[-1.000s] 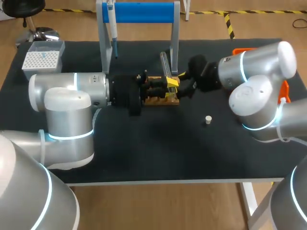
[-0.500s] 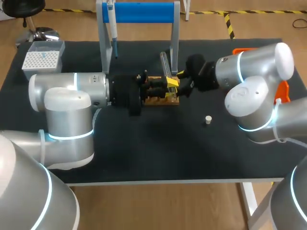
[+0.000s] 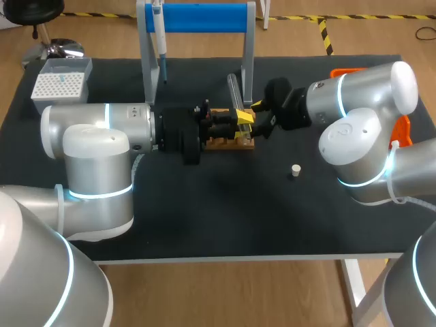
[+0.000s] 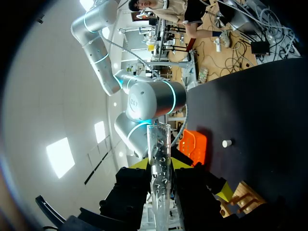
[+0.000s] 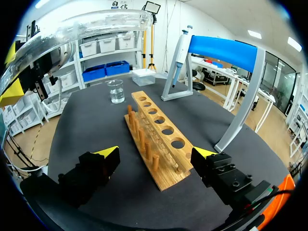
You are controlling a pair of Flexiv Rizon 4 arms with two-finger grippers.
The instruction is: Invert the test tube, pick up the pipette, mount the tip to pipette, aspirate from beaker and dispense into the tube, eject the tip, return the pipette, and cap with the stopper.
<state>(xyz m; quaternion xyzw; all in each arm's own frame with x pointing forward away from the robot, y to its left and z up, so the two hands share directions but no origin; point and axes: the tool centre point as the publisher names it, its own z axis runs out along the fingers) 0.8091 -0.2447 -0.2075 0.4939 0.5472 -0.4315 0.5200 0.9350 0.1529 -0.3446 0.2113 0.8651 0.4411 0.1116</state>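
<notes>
Now the silver left arm (image 3: 102, 136) reaches in from the left over the middle of the table, and its left gripper (image 4: 161, 161) is clamped on a clear glass test tube (image 4: 159, 144). The tube sits between the two fingers and sticks out well ahead of them, pointing toward the far side. The silver right arm (image 3: 361, 102) comes in from the right. Its right gripper (image 5: 154, 154) is spread wide and holds nothing, with the near end of the rack lying between and ahead of its yellow tips.

Against the picture a second ago, the right arm has drawn a little left and farther back, closer to the tube. The left arm and the stopper have kept their places.

Around them, the black table (image 3: 204, 218) carries a grey frame stand with a blue top bar (image 3: 197, 17) at the far side. Its right post rises just behind the tube. A long wooden test tube rack (image 5: 149, 125) lies under both grippers. A grey box of pipette tips (image 3: 61, 82) stands far left, and an orange tray (image 3: 344, 71) shows behind the right arm. A small glass beaker (image 5: 115, 91) stands beyond the rack's far end. A blue-and-white pipette (image 3: 160, 41) hangs at the stand's left post, and a small white stopper (image 3: 295, 169) rests alone, near and right of the rack.
</notes>
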